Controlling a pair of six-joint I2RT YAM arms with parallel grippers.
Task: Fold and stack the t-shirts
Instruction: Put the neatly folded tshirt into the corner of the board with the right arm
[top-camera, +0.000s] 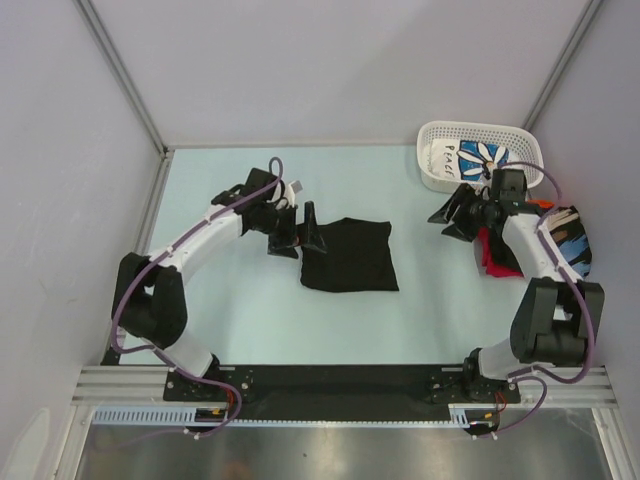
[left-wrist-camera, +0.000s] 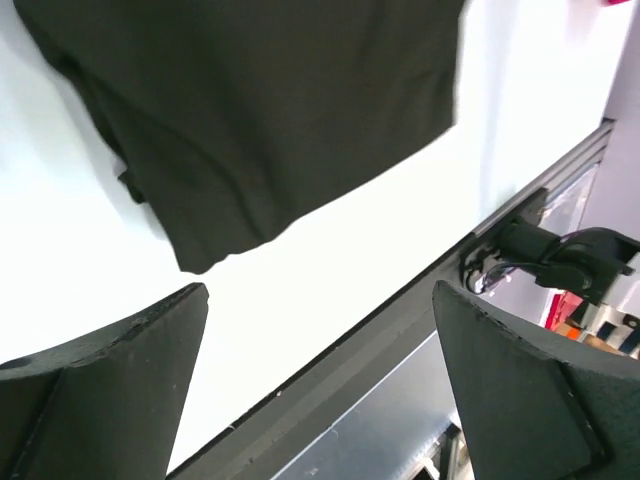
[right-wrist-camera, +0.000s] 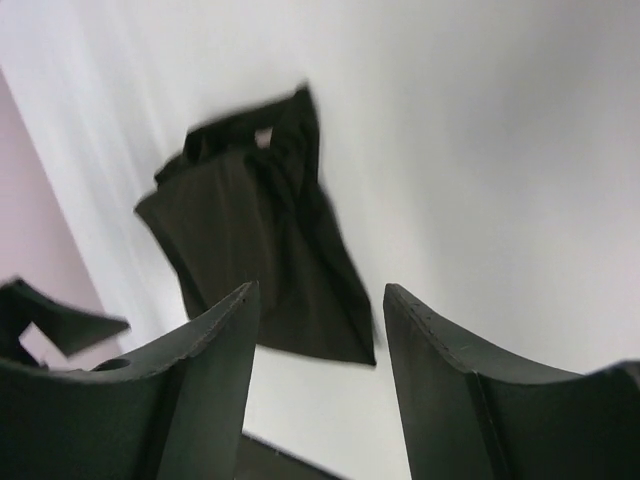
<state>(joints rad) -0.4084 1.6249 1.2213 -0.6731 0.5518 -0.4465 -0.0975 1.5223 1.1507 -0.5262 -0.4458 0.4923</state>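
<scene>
A black t-shirt (top-camera: 348, 256) lies folded in a rough rectangle at the table's middle; it also fills the top of the left wrist view (left-wrist-camera: 270, 110) and shows in the right wrist view (right-wrist-camera: 265, 250). My left gripper (top-camera: 300, 238) hovers at its left edge, open wide with nothing between its fingers (left-wrist-camera: 320, 292). My right gripper (top-camera: 450, 222) hangs to the right of the shirt, apart from it, open and empty (right-wrist-camera: 320, 292). A red t-shirt (top-camera: 497, 258) and a black printed t-shirt (top-camera: 572, 246) lie under the right arm. A white daisy-print t-shirt (top-camera: 478, 156) sits in the basket.
The white lattice basket (top-camera: 433, 178) stands at the back right. A metal rail (top-camera: 340, 380) runs along the near edge, also seen in the left wrist view (left-wrist-camera: 400, 335). Grey walls close in the back and both sides.
</scene>
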